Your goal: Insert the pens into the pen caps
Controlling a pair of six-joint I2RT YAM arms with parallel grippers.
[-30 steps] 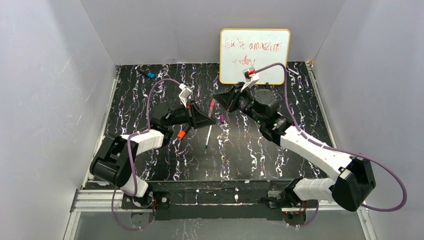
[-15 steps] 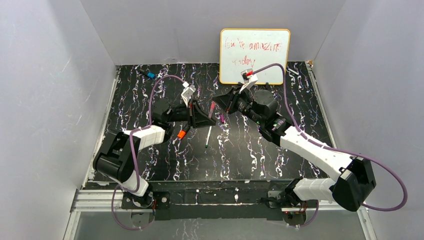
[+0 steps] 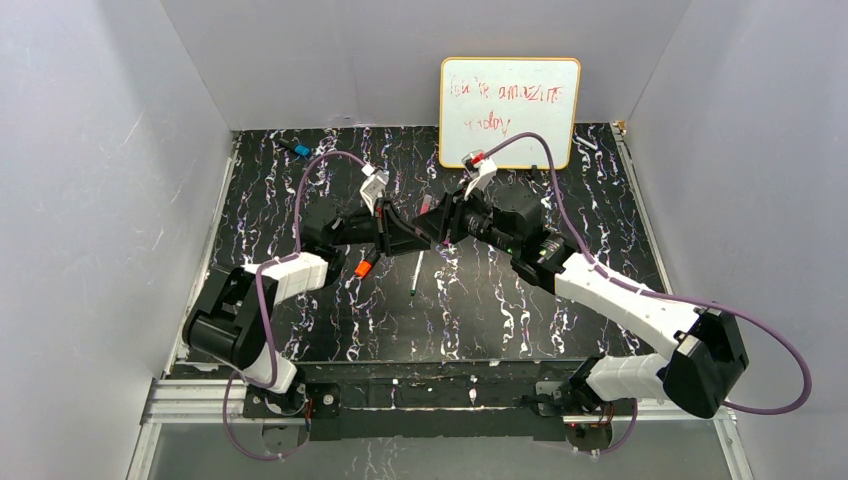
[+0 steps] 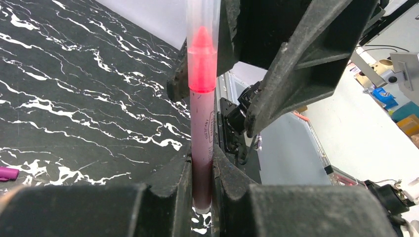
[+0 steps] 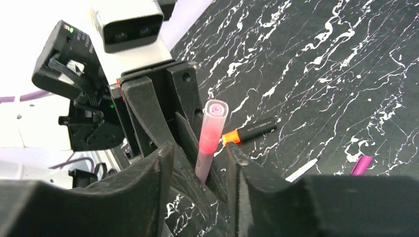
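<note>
My left gripper (image 4: 201,160) is shut on the lower barrel of a pale pink-grey pen (image 4: 202,118), held upright, with a clear cap (image 4: 201,49) over its bright pink tip. My right gripper (image 5: 200,150) is open, one jaw on each side of that pen (image 5: 207,143) with a gap on both sides. Seen from above, the left gripper (image 3: 410,238) and right gripper (image 3: 436,228) meet nose to nose at mid-table. A black pen with an orange end (image 5: 252,131) and a thin white pen (image 5: 301,170) lie on the table, with a magenta cap (image 5: 362,165) beside them.
A whiteboard (image 3: 510,110) with red writing leans on the back wall. A small blue object (image 3: 300,150) lies at the far left of the black marbled table (image 3: 300,330). The orange-ended pen (image 3: 363,267) and thin pen (image 3: 416,272) lie just in front of the grippers.
My right gripper has moved down and toward the front, and its jaws have spread apart around the pen. The left gripper keeps its hold.
</note>
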